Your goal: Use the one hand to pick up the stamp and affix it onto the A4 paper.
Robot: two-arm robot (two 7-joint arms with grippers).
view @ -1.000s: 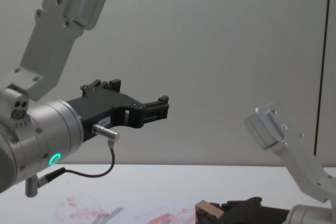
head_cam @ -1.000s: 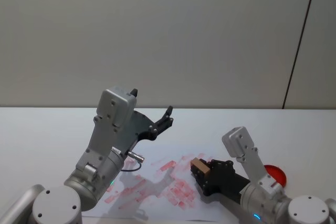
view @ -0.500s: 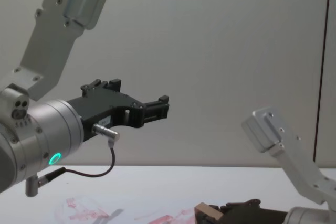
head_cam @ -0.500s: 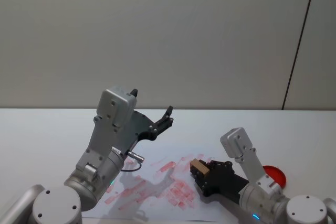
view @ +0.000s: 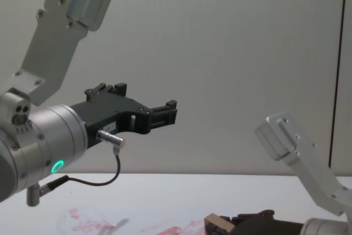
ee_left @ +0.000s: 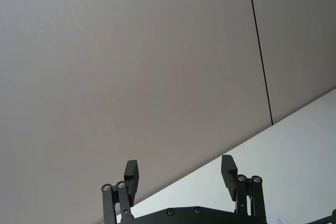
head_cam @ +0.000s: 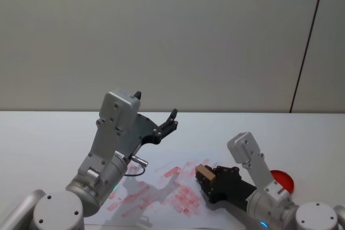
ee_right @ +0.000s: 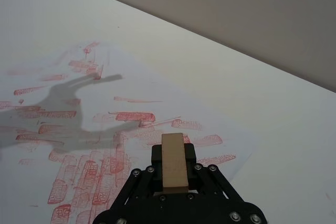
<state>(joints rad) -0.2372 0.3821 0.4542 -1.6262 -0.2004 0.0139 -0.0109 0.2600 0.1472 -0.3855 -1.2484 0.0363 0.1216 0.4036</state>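
Note:
My right gripper (head_cam: 205, 177) is shut on the stamp (head_cam: 202, 173), a pale tan wooden block held just above the A4 paper (head_cam: 161, 187). In the right wrist view the stamp (ee_right: 174, 161) sits between the black fingers of the right gripper (ee_right: 174, 167), over the paper (ee_right: 100, 129) smeared with red ink marks. The chest view shows the stamp (view: 218, 223) low at the bottom edge, above the paper (view: 88, 221). My left gripper (head_cam: 171, 119) hangs raised and open over the table's left middle; the left gripper (ee_left: 178, 174) points at the wall, and it appears in the chest view too (view: 168, 111).
A red rounded object (head_cam: 282, 179) lies on the white table (head_cam: 43, 133) to the right of my right arm. Behind the table stands a plain grey wall (head_cam: 161, 36) with a dark vertical seam.
My right gripper with the stamp has stayed in about the same place. The left arm has not moved.

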